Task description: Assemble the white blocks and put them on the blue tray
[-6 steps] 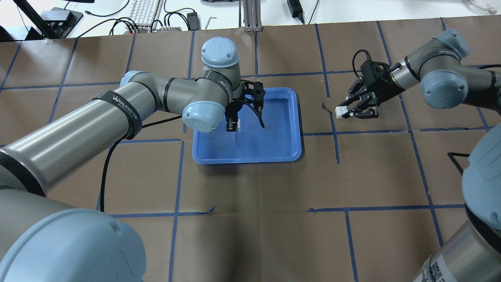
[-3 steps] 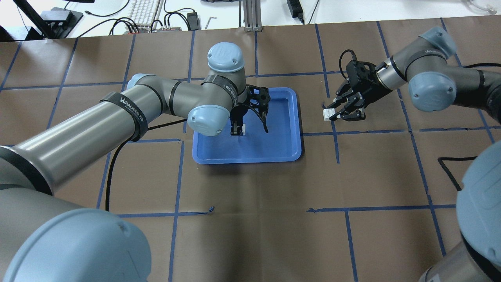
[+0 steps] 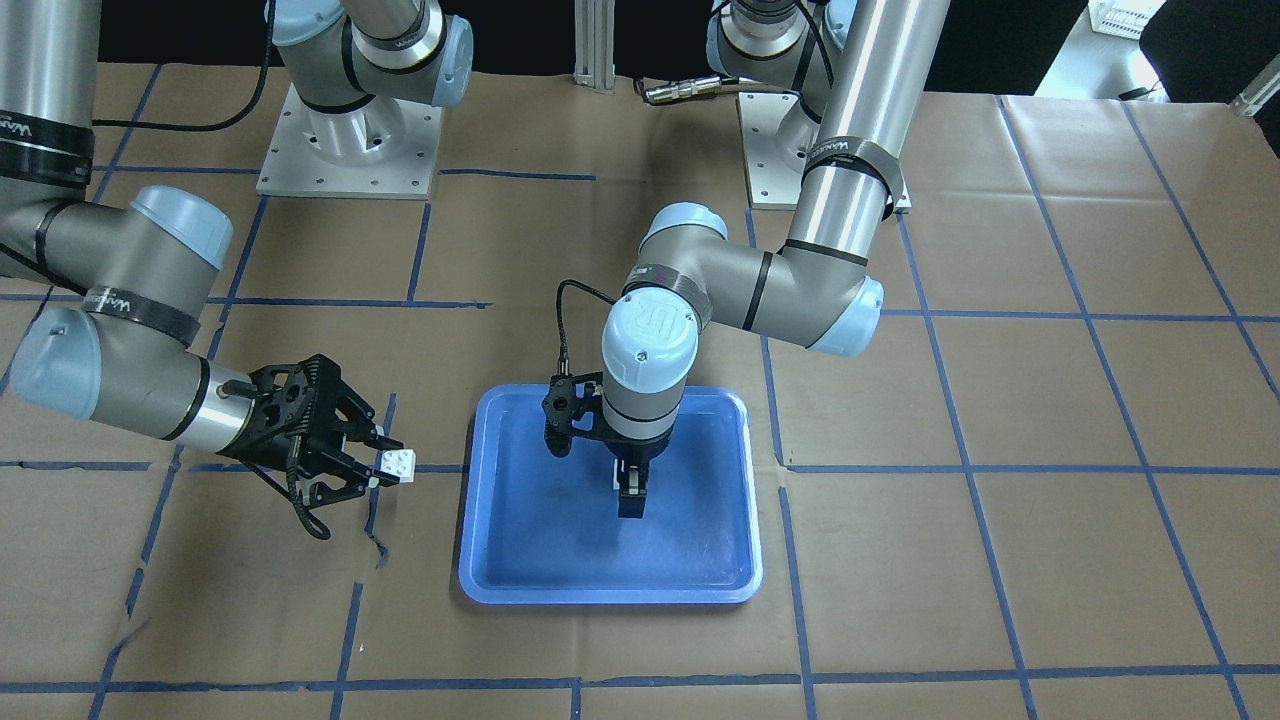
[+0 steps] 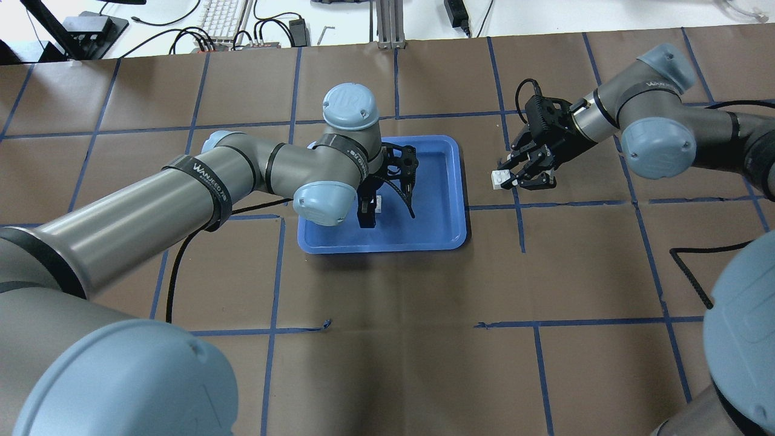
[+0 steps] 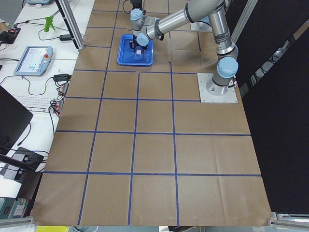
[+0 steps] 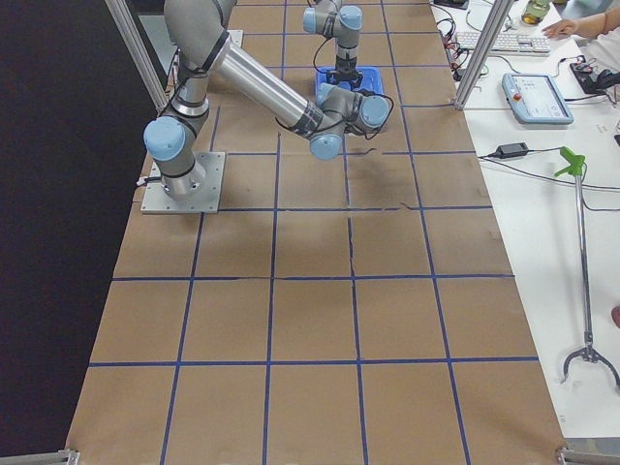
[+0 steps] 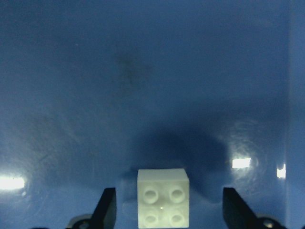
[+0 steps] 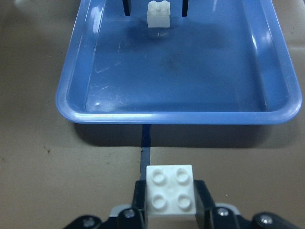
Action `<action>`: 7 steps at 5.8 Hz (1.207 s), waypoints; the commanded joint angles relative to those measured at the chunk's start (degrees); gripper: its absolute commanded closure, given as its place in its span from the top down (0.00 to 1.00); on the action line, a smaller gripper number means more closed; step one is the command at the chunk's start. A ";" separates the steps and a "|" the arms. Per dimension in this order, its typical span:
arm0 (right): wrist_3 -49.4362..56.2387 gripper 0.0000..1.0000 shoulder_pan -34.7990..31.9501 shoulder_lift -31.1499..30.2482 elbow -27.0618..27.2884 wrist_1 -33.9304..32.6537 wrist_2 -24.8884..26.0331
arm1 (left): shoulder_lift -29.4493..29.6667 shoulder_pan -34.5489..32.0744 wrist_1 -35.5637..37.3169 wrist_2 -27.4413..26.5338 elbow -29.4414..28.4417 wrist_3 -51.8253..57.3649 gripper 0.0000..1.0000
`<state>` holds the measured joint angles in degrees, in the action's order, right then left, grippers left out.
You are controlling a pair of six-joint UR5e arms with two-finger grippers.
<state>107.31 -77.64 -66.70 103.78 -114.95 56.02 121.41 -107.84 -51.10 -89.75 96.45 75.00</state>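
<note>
The blue tray (image 4: 436, 230) lies mid-table and also shows in the front view (image 3: 540, 540). One white block (image 4: 378, 204) rests on its floor, studs up. My left gripper (image 4: 387, 211) hangs over it, open, with one finger on each side and not touching. The left wrist view shows this block (image 7: 163, 205) between wide-apart fingertips (image 7: 106, 210). My right gripper (image 4: 507, 177) is shut on the second white block (image 4: 499, 179), just right of the tray. The right wrist view shows that held block (image 8: 170, 193), with the tray (image 8: 190, 71) and the other block (image 8: 158, 13) ahead.
Brown paper with blue tape lines covers the table (image 4: 393, 339). A keyboard (image 4: 221, 15) and cables lie beyond the far edge. The arm bases (image 3: 345, 150) stand at the robot's side. The right arm's cable (image 4: 690, 266) hangs in the air.
My right gripper has moved left toward the tray with its white block. My left gripper has shifted slightly right and nearer over the tray, and has now opened.
</note>
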 commanded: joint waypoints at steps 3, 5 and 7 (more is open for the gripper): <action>-14.59 0.27 -8.80 -0.01 0.29 -8.47 -1.79 | -19.75 4.73 -29.27 -0.51 -8.42 -3.02 0.99; -27.29 0.27 -16.02 1.65 0.46 -19.13 -1.62 | -29.27 9.81 -38.36 -0.69 -8.74 -14.11 0.99; -31.88 0.27 -19.21 6.55 1.16 -28.70 -1.62 | -31.67 11.07 -38.20 -0.78 -8.74 -41.78 0.99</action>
<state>77.78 -95.61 -62.77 104.65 -139.02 54.40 91.10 -97.37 -89.31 -90.50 87.55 47.84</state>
